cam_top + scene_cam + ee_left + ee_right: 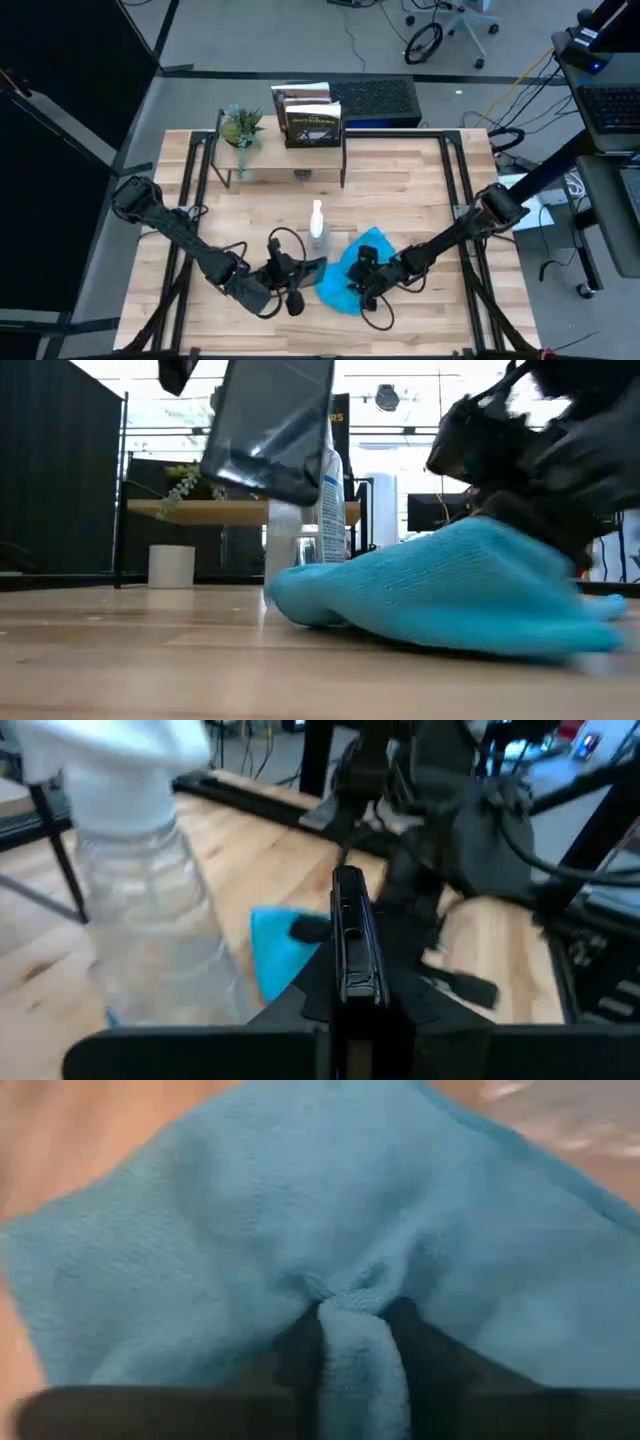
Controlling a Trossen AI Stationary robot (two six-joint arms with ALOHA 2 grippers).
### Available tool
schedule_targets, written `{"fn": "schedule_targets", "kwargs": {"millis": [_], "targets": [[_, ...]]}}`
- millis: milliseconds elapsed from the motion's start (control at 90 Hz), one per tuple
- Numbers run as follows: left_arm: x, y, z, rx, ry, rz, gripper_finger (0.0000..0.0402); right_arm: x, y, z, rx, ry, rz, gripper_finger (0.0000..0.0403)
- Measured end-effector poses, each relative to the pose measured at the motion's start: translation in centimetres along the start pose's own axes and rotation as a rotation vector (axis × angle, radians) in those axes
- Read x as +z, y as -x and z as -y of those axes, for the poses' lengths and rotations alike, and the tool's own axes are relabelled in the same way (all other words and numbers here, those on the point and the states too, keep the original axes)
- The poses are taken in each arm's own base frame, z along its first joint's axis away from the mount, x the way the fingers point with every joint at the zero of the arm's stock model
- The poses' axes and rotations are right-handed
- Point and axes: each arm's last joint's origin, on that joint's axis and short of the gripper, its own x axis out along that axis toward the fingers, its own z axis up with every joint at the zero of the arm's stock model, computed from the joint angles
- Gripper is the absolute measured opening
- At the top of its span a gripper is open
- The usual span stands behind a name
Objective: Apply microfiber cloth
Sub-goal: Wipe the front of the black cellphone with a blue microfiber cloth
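A pale butcher-block wooden table (pixel 420 190) on a black frame stands on a grey floor, with dark screens on one side and cables and a wheeled chair beyond its far edge. Near the middle of the table's front half, the right gripper (pixel 366 270) is pinched on the bright turquoise-blue microfiber cloth (pixel 352 272) — its own wrist view shows the two dark fingers (pixel 295 1348) pressed together on a gathered fold of the fabric (pixel 352 1315), with the rest of the cloth spreading out around that fold. In the low view the cloth (pixel 450 595) lies in a soft mound on the wood, its lower edge touching the table, with the dark gripper on top of it. Just beside it, toward the table's left edge, the left gripper (pixel 292 272) is closed on a flat black glossy phone (pixel 352 945), held edge-up between its fingers and lifted clear of the table — the low view shows the phone (pixel 270 425) tilted in the air. Between the two grippers and a little farther back stands a small clear plastic spray bottle with a white top (pixel 317 225), upright, close to the cloth's edge. At the table's far edge sits a low black metal shelf (pixel 280 165) carrying a small green potted plant (pixel 241 127) and upright dark books (pixel 310 115).
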Motion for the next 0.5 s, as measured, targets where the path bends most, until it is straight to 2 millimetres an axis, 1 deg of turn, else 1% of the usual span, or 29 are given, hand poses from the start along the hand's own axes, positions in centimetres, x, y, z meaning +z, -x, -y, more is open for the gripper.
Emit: {"fn": "schedule_targets", "kwargs": {"millis": [56,144,211,289,411,500], "targets": [[0.0,-0.6,0.1,-0.027,0.01,0.008,0.0013,-0.4,0.7,-0.8,0.041,0.022,-0.022,0.0012],[-0.8,-1.7,0.3,-0.079,0.03,-0.004,0.0013,-0.9,2.2,-2.0,0.059,0.044,-0.038,0.0008],[-1.8,-2.7,0.5,-0.11,0.036,-0.019,0.0013,-1.3,3.5,-2.5,0.024,0.067,-0.043,0.0003],[-3.1,-3.6,0.6,-0.111,0.035,-0.025,0.0013,-2.0,5.1,-2.6,-0.072,0.083,-0.038,0.0002],[-4.8,-5.1,0.4,-0.095,0.086,-0.022,0.0013,-1.7,7.3,-3.3,-0.173,0.092,0.099,0.0001],[-6.1,-6.3,0.0,-0.076,0.127,-0.025,0.0013,-1.2,7.8,-3.9,-0.229,0.127,0.231,0.0001]]}}
